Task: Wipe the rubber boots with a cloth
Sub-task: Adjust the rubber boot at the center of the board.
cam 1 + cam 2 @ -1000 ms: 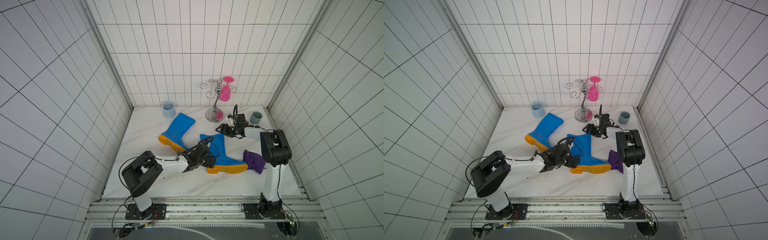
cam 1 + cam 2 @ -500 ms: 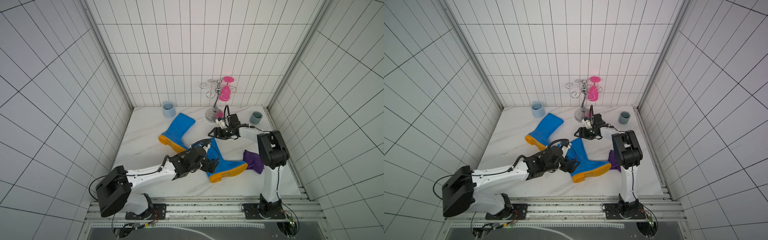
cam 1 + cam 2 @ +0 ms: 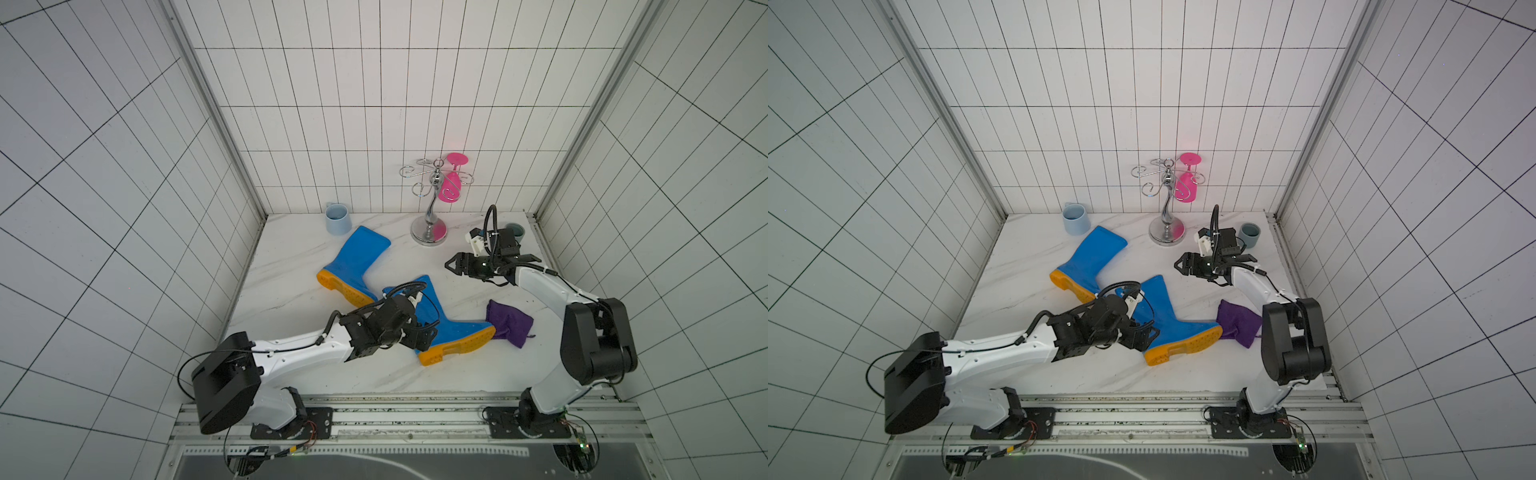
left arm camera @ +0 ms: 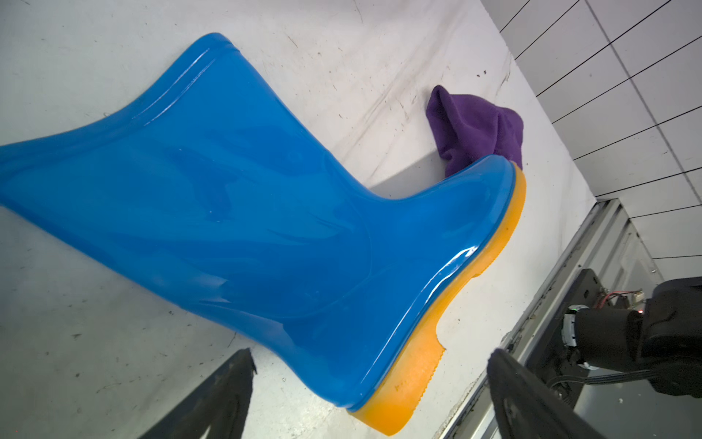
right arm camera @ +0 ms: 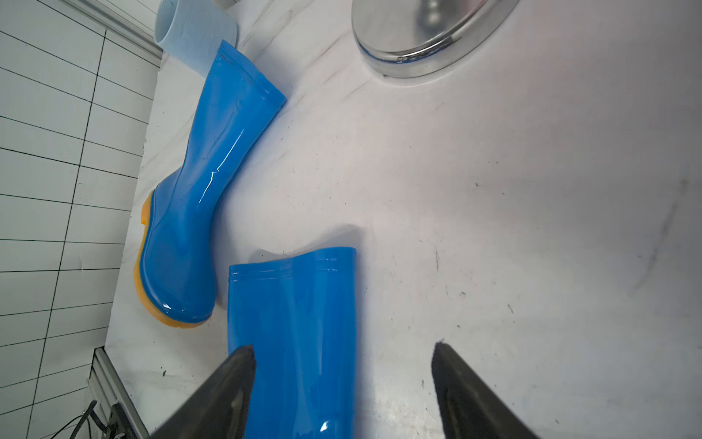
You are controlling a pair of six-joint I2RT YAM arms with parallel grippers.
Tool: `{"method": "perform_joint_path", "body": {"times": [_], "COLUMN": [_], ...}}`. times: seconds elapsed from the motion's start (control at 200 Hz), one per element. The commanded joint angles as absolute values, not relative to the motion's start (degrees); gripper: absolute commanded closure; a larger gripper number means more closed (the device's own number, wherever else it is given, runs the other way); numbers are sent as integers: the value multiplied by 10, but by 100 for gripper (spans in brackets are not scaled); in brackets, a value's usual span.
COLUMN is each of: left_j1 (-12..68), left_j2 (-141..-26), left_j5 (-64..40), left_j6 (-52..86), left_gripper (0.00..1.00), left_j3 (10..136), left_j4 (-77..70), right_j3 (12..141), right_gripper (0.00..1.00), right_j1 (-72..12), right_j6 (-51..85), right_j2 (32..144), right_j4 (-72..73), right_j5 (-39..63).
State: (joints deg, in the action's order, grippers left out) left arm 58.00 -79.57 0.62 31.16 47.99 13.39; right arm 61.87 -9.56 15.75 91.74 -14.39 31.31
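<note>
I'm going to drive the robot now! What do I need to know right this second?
Left gripper: open, jaws either side of the heel of the near boot, not gripping.
Right gripper: open, empty, above the table by that boot's top.
The near boot and the far boot lie on their sides. The cloth sits bunched at the near boot's toe, unheld.
Done: no wiping shows.
To do: grab the cloth, wipe both boots.

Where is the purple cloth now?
In both top views the cloth lies on the right of the table, at the toe of the nearer boot.
</note>
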Motion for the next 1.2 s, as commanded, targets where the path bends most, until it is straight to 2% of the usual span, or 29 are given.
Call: {"method": "perform_joint_path", "body": {"times": [0.0, 0.085, 0.22, 0.45, 0.825, 1.194], "left_j1": [575, 547, 477, 421, 364, 312], "left_j2": [-801, -830, -887, -928, -971, -1035], "left_j5": [116, 136, 79, 37, -4, -40], "left_j6": [248, 201, 197, 206, 223, 232], "left_gripper": [2, 2, 2, 3, 4, 8], "left_j3": [515, 553, 614, 599, 579, 584], "left_j4": [148, 166, 206, 163, 149, 109], "right_j3": [553, 515, 455, 382, 319, 273], "right_gripper": [25, 25, 25, 25, 26, 27], "right_j1": [-100, -111, -131, -158, -163, -180], "right_j6": [174, 193, 237, 296, 360, 415], "right_j2": [847, 784, 676, 536, 406, 345], "right_j4": [-167, -174, -209, -269, -365, -408], "right_j5": [296, 286, 267, 224, 209, 225]}}
